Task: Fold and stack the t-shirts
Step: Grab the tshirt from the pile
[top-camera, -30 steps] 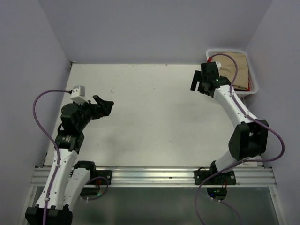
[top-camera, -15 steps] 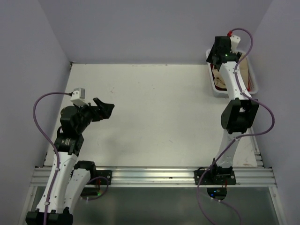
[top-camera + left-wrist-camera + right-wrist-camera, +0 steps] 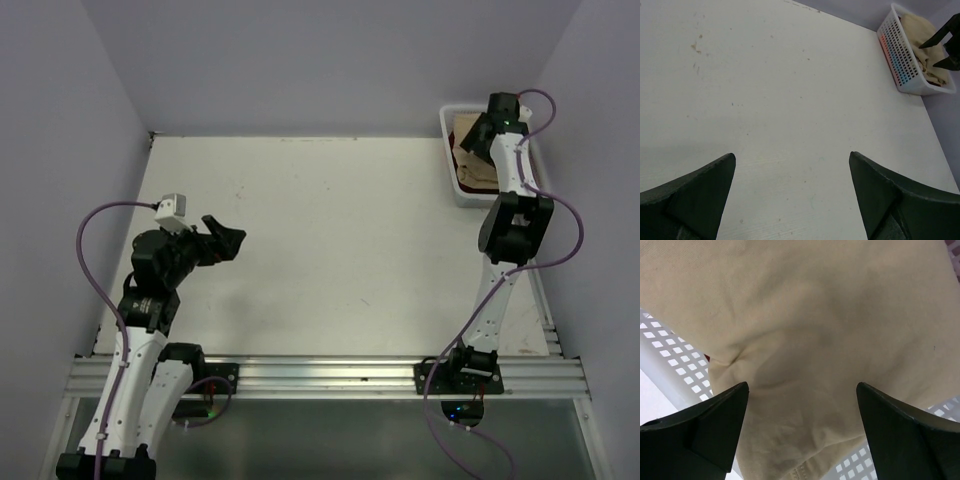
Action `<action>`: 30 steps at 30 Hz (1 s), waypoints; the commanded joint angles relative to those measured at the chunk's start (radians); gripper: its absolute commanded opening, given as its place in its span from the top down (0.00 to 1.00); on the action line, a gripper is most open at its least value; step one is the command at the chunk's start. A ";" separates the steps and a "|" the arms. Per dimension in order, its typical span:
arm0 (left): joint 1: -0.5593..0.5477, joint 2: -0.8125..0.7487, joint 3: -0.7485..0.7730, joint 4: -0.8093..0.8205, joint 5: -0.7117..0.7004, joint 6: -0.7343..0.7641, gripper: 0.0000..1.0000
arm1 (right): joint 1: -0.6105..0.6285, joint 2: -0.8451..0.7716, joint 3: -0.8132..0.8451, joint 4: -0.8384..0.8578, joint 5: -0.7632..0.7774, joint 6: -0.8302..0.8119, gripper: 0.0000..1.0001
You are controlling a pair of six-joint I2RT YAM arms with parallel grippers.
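Hovering in the bin (image 3: 452,190), R tool (image 3: 801,387) gapes wide just above the tan shirt (image 3: 805,315), gripping nothing. L tool (image 3: 792,160) is wide open too, empty, over the tabletop (image 3: 320,230). Nothing folded or stacked yet; whole job's left, I'd say.

arms (image 3: 487,300): white links, black joints | cables (image 3: 81,250): purple | claw fingers (image 3: 700,195): dark wedges

Tan t-shirt (image 3: 815,315) overruns the right wrist view; bin (image 3: 670,360) largely hidden beneath.
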 commanded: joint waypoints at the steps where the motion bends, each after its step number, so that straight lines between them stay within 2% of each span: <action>1: 0.004 0.005 -0.008 -0.004 0.016 0.015 0.00 | -0.008 -0.010 0.000 0.020 -0.149 0.037 0.08; 2: 0.004 0.010 -0.007 -0.004 0.016 0.015 0.00 | -0.012 -0.008 -0.006 0.024 -0.171 0.039 0.13; 5: 0.004 0.013 -0.004 -0.002 0.016 0.014 0.00 | -0.012 -0.013 -0.016 0.038 -0.225 0.040 0.18; 14: 0.004 0.010 -0.019 0.002 0.016 0.011 0.00 | -0.012 -0.062 -0.060 0.072 -0.393 0.077 0.28; 17: 0.004 0.008 -0.022 0.002 0.018 0.011 0.00 | -0.012 -0.059 -0.069 0.063 -0.406 0.086 0.33; 18: 0.004 0.006 -0.022 -0.002 0.018 0.012 0.00 | -0.012 -0.054 -0.071 0.060 -0.406 0.086 0.37; 19: 0.004 0.005 -0.022 -0.002 0.018 0.012 0.00 | -0.012 -0.054 -0.080 0.060 -0.409 0.083 0.49; 21: 0.004 0.005 -0.024 -0.004 0.016 0.012 0.00 | -0.012 -0.068 -0.095 0.073 -0.410 0.085 0.62; 22: 0.004 0.003 -0.024 -0.004 0.016 0.012 0.00 | -0.012 -0.074 -0.114 0.079 -0.409 0.085 0.79; 25: 0.004 0.003 -0.024 -0.004 0.016 0.012 0.00 | -0.014 -0.103 -0.135 0.093 -0.392 0.085 1.00; 30: 0.004 -0.001 -0.028 0.001 0.028 0.011 0.00 | -0.012 -0.180 -0.192 0.128 -0.370 0.081 1.00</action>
